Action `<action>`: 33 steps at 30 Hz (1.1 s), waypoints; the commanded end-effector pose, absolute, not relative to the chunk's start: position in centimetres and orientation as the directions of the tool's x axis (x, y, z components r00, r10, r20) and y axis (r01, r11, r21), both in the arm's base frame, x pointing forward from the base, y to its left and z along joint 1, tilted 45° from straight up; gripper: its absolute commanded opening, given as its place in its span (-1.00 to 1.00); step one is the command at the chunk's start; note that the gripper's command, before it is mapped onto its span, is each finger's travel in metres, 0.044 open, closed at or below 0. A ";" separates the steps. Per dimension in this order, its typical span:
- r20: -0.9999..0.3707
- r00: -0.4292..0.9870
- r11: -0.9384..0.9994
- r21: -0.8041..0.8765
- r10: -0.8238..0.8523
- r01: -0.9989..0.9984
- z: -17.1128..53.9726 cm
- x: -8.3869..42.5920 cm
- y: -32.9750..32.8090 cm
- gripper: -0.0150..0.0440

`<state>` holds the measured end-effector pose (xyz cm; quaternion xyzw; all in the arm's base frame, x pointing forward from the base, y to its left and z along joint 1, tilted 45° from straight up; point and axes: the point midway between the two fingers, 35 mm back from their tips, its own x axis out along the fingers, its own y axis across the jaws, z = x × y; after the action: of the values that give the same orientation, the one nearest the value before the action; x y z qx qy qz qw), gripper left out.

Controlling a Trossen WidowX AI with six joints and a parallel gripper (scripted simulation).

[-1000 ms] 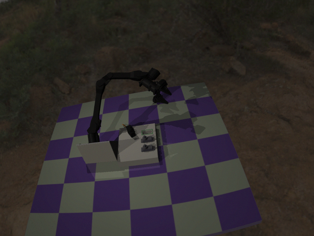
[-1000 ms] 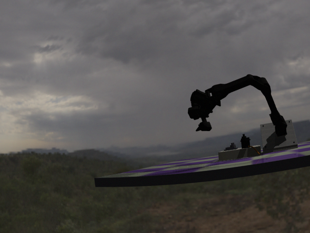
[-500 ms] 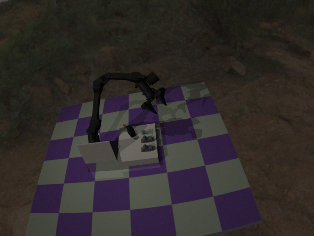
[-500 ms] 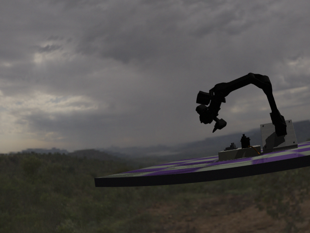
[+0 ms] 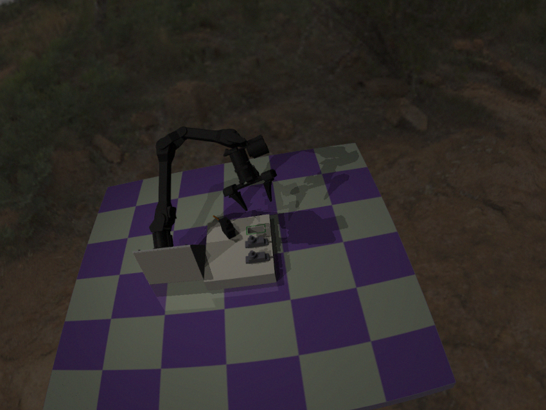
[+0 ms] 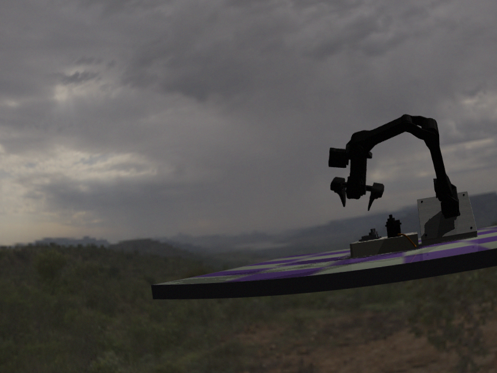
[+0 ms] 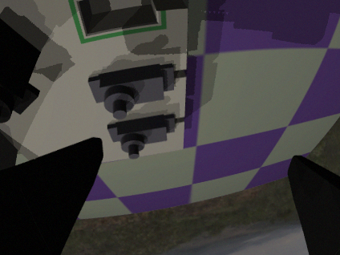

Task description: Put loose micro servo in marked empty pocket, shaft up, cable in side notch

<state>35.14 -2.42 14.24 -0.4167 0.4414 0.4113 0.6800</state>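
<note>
Hovering above the far side of the deck (image 5: 236, 268) (image 6: 367, 248) (image 7: 60, 132), the gripper (image 5: 258, 205) (image 6: 356, 208) (image 7: 200, 158) points its fingers downward; they stand spread nearly to their full extent, with nothing between them. The loose micro servo (image 5: 227, 226) (image 6: 393, 227) (image 7: 18, 56), a dark body, stands upright on the deck's surface, outside the marked pocket (image 5: 255, 229) (image 7: 128, 16) and near it, on the side toward the arm's base. Its orange cable (image 5: 215, 218) (image 6: 408, 239) leaves the body and, in the exterior view, slopes down past the deck's edge. A green outline (image 5: 255, 233) (image 7: 124, 34) borders the recess, whose dark interior is visible in the wrist view. Two gray servos (image 5: 257, 241) (image 7: 132, 86) sit in a row beside it, output shafts upward. A pale upright panel (image 5: 167, 265) (image 6: 425, 204) stands beside the arm's base, and the deck rests on a purple and pale-green checkered table (image 5: 260, 335) (image 6: 248, 289) (image 7: 244, 88).
</note>
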 end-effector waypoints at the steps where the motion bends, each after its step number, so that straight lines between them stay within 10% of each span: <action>1: -0.940 0.222 0.219 -0.168 0.257 -0.961 13.5 33.2 -2.3 1.00; 33: -0.710 0.079 -0.249 -0.346 0.700 -0.904 12.4 22.7 1.7 1.00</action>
<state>22.78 1.14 12.85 -0.4263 0.1231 0.6661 0.5995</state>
